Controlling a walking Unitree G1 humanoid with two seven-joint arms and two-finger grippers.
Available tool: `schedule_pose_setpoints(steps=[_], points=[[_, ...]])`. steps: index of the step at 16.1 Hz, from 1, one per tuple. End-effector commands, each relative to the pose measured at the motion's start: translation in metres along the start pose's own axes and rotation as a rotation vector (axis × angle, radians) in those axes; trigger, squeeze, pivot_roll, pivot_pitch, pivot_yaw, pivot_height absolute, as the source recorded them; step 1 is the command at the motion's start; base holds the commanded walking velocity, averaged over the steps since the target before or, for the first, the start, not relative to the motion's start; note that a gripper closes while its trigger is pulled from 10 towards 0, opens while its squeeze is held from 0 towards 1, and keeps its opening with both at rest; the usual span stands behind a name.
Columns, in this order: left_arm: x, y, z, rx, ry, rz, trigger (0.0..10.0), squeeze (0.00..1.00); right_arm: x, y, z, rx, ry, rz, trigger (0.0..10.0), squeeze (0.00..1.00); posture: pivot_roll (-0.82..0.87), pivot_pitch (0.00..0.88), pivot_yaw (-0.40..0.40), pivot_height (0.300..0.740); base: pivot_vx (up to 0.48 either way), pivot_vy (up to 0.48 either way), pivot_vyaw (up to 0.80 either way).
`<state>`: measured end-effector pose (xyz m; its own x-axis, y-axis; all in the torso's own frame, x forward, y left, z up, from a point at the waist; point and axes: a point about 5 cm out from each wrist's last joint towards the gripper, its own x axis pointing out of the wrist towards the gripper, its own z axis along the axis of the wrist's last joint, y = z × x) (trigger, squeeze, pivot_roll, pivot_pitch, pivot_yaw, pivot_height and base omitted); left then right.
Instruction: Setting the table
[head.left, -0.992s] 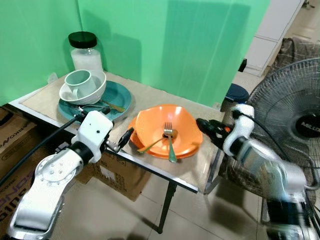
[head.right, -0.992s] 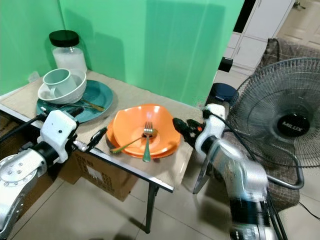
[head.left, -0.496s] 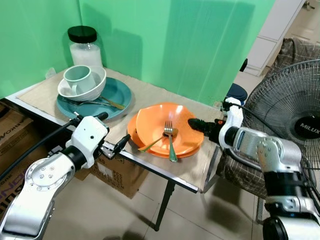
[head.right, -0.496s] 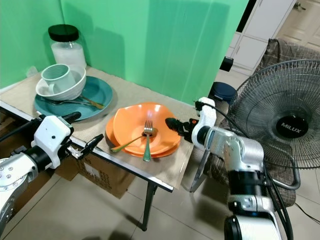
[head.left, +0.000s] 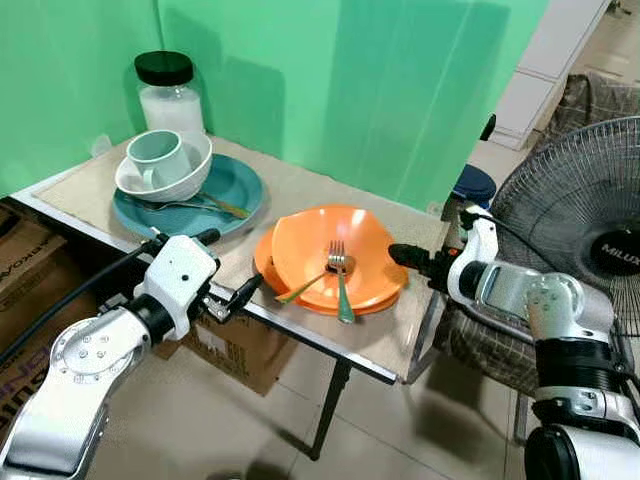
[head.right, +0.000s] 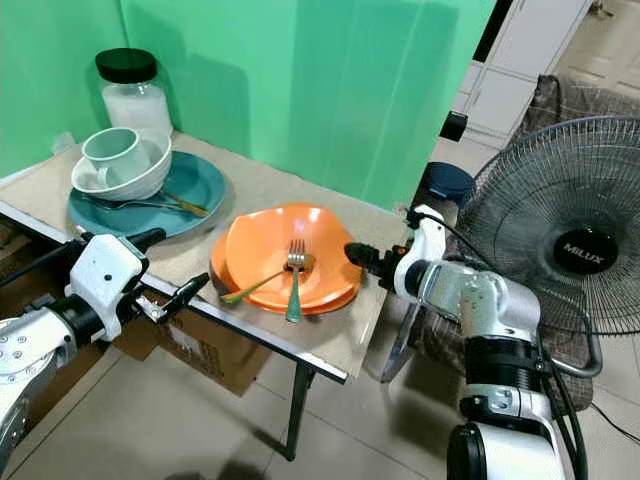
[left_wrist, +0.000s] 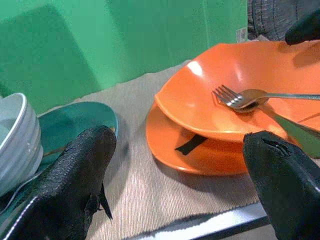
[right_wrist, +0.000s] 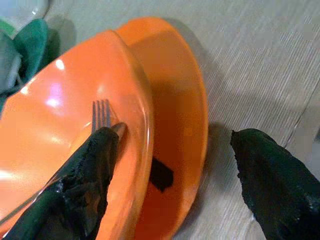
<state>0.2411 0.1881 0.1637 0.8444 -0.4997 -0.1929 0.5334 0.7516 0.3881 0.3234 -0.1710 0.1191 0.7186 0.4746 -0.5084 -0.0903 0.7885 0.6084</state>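
Observation:
An orange bowl (head.left: 305, 240) sits on an orange plate (head.left: 388, 290) near the table's front edge, and a fork (head.left: 341, 290) and a spoon (head.left: 303, 289) lie in the bowl. My left gripper (head.left: 226, 266) is open at the table edge, just left of the plate, and its fingers (left_wrist: 75, 185) frame the plate's rim. On the plate's right side my right gripper (head.left: 403, 257) is open and empty, just off the rim. To the left, a teal plate (head.left: 242, 186) carries a white bowl (head.left: 192, 176) with a mug (head.left: 158, 158) inside, and more cutlery (head.left: 226, 209).
A glass jar (head.left: 170, 95) with a black lid stands at the back left against the green backdrop. The small table (head.left: 390, 345) ends just right of the orange plate. A standing fan (head.left: 590, 230) is close on the right. Cardboard boxes (head.left: 240, 350) sit under the table.
My right gripper has come down a little, close by the orange plate's rim. The left gripper has barely shifted at the table edge. The dishes have not moved.

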Motion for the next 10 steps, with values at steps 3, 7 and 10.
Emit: schedule_pose_setpoints(steps=[3,7,10], points=[[0.0029,-0.002,0.0024,0.006,-0.008,-0.032,10.0,0.0,0.0019,0.0,-0.0047,0.075,0.038,0.009,2.9,0.0,0.11,0.0,-0.09,0.74,0.0,0.0,0.0],[0.0033,-0.0026,0.0028,0.005,-0.008,-0.038,10.0,0.0,0.0046,0.0026,-0.0052,0.178,0.067,0.046,0.0,0.0,0.11,0.0,-0.095,0.74,0.0,0.0,0.0],[0.0032,-0.0033,0.0025,0.004,-0.008,-0.037,10.0,0.0,0.0056,0.0058,-0.0051,0.188,0.078,0.064,0.0,0.0,0.11,0.0,-0.099,0.74,0.0,0.0,0.0]])
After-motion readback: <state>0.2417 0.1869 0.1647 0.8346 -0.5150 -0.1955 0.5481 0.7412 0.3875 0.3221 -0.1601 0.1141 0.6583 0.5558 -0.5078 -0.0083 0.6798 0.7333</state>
